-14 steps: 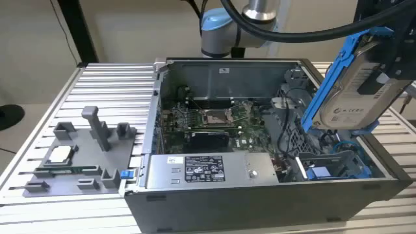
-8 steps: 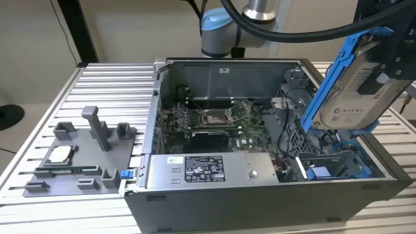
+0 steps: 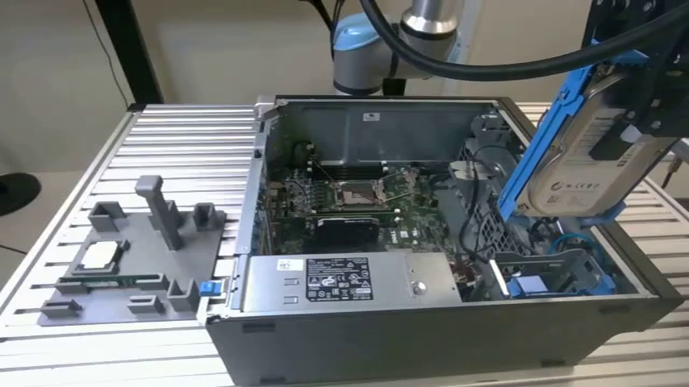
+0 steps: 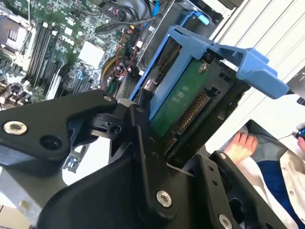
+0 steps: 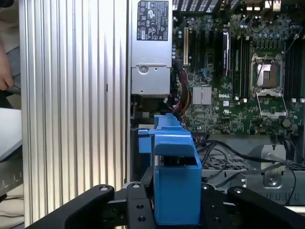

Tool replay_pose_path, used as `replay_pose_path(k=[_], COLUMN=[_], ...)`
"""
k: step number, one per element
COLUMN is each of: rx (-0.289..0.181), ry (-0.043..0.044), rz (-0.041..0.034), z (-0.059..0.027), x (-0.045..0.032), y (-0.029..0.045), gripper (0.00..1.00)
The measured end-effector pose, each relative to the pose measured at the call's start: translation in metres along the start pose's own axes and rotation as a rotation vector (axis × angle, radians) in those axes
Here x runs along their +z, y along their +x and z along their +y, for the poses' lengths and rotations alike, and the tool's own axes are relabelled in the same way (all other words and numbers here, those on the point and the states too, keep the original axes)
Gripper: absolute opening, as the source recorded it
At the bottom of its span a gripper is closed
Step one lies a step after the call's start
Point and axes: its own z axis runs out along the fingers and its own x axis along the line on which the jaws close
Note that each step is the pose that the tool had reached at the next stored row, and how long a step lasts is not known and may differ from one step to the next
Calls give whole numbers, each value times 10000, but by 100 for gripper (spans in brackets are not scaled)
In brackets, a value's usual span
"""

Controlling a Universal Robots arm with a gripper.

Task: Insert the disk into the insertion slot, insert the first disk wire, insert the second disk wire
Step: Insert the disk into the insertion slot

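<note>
In the exterior view I lose the gripper (image 3: 637, 121) past the picture's right edge, and its black body covers the upper end of the disk (image 3: 582, 181). The print on the disk's white label (image 3: 590, 153) is too small for me to read. The disk also screens part of the computer case (image 3: 560, 270) behind it. The arm (image 3: 431, 20) is cut off at the top edge. In the first wrist view the disk faces me edge-on, so its blue frame masks the drive body. In the second wrist view the label side is turned away, and the person behind the hand (image 4: 240, 145) runs off the picture's edge.
</note>
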Motion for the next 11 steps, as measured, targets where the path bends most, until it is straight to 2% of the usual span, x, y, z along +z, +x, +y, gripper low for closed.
replay_pose_path(k=[11], rx=[-24], ry=[0], rz=[-2], z=[-69], x=[74], y=[17], gripper=[0])
